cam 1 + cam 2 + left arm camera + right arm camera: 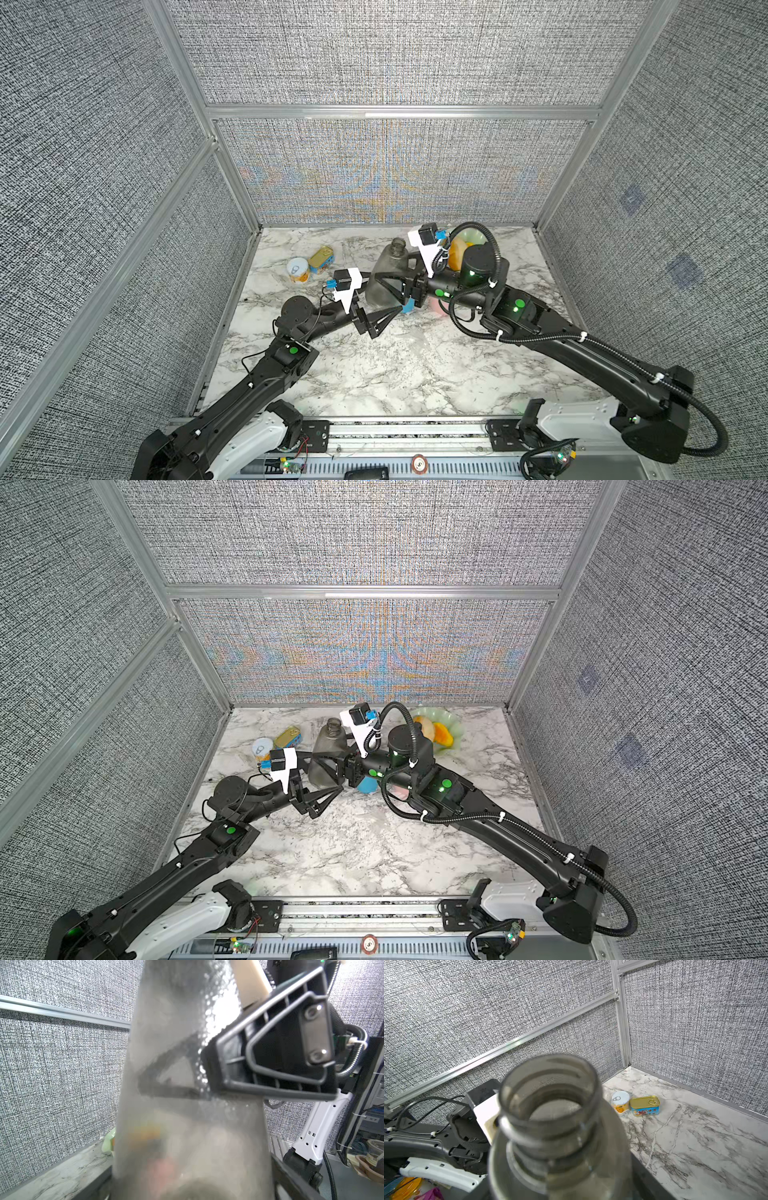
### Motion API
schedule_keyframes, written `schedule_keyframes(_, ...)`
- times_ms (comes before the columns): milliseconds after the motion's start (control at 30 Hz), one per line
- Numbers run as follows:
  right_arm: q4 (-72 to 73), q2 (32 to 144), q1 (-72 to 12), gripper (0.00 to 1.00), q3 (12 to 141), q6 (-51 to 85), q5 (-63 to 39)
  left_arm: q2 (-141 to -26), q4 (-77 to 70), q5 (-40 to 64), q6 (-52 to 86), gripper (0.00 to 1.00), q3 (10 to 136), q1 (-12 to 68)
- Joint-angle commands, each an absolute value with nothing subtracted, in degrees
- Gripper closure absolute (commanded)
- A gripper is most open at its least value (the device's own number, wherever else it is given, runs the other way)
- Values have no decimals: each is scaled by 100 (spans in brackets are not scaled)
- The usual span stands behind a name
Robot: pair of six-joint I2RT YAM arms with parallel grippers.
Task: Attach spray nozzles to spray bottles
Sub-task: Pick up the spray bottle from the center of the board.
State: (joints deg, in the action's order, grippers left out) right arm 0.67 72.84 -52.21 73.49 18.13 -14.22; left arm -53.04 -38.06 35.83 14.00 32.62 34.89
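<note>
The smoky grey spray bottle (388, 257) (328, 739) stands upright over the middle of the marble table, its neck open with nothing on it (560, 1157). My right gripper (386, 280) (556, 1188) is shut on its body. One of its fingers (270, 1047) presses on the side and the other shows through the plastic. My left gripper (384, 293) (192, 1180) is open, its jaws standing wide on either side of the bottle's lower part (187, 1126). A blue bottle (368, 786) and a pink one (438, 308) lie mostly hidden under the right arm. The spray nozzles are out of view.
A round white can (299, 270) and a gold rectangular tin (322, 258) sit at the back left. A green dish (455, 725) with orange fruit stands at the back right. Grey fabric walls close in three sides of the table.
</note>
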Motion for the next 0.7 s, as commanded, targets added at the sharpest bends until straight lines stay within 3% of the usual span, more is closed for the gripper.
schedule_keyframes(0, 330, 7321, -5244, 30, 7370, 2012, -1667, -5440, -4237, 3563, 1538, 9, 3280, 3489)
schedule_keyframes(333, 161, 7387, -5251, 29, 7456, 1987, -1765, -5574, -4150, 3529, 1449, 31, 3319, 3489)
schedule_keyframes(533, -79, 7335, -5276, 16, 7613, 2011, -1733, -5451, -4362, 3066, 1406, 32, 3145, 3490)
schedule_keyframes(667, -532, 7039, -5315, 13, 7753, 2019, -1017, -5291, -4643, 2310, 1379, 31, 2969, 3494)
